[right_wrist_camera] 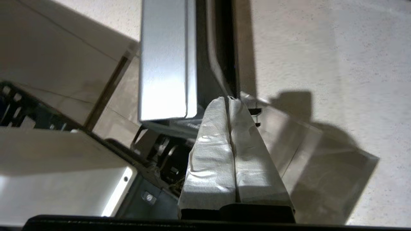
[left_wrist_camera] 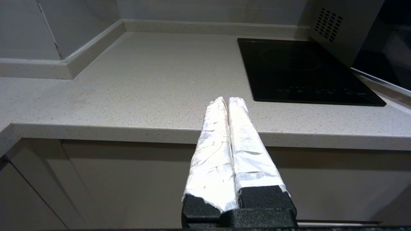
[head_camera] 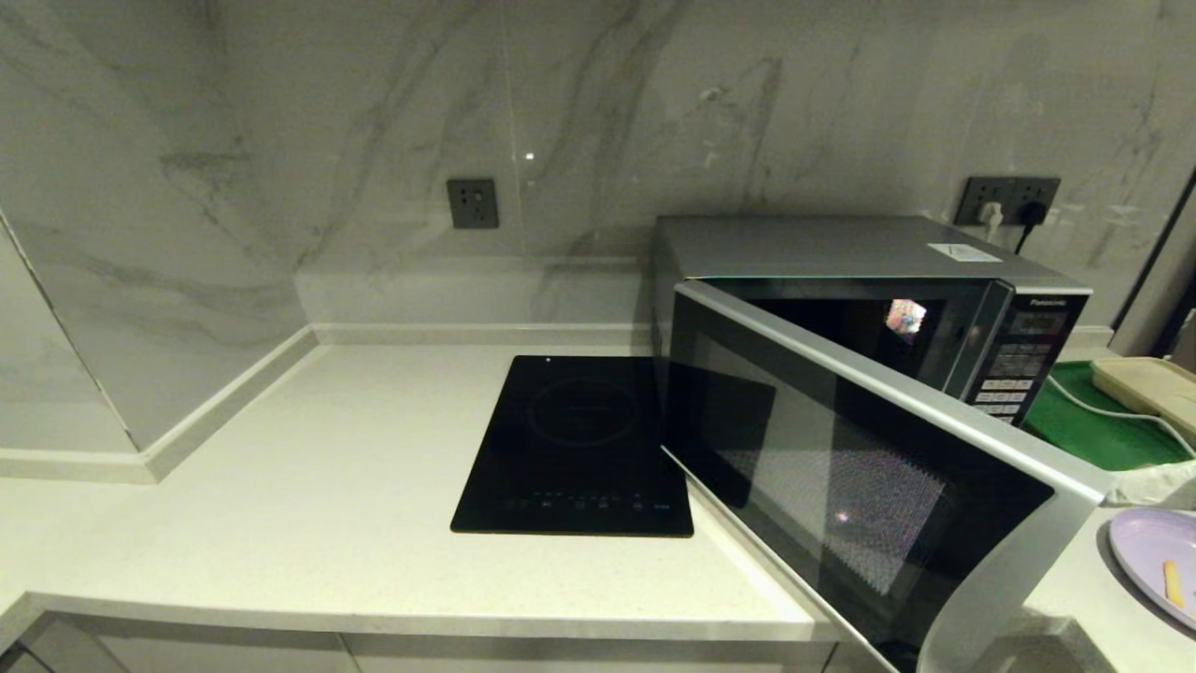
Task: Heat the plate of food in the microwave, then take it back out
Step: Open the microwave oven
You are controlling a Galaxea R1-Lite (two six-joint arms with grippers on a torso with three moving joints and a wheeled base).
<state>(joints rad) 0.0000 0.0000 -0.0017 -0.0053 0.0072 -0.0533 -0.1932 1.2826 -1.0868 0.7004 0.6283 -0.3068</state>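
Pale speckled counter [head_camera: 308,523], marble wall. Microwave [head_camera: 841,252] at right, door [head_camera: 869,486] swung half open; plate of food [head_camera: 1159,561] on counter just past door edge. Right gripper [right_wrist_camera: 228,99] fingers closed, empty, at door edge. Left gripper [left_wrist_camera: 224,100] fingers closed, parked above counter front. Cooktop [head_camera: 579,449] left of microwave.

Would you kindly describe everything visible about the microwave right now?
The microwave is a boxy silver-grey Panasonic unit on the pale stone counter, against the marbled wall, right of the black cooktop. Its door, dark mesh-patterned glass in a silver frame, is hinged on the left and swung partly open toward the robot, showing a dark cavity. A black button panel sits on its right. In the right wrist view, the shut right end effector is at the door's silver edge; contact is unclear.
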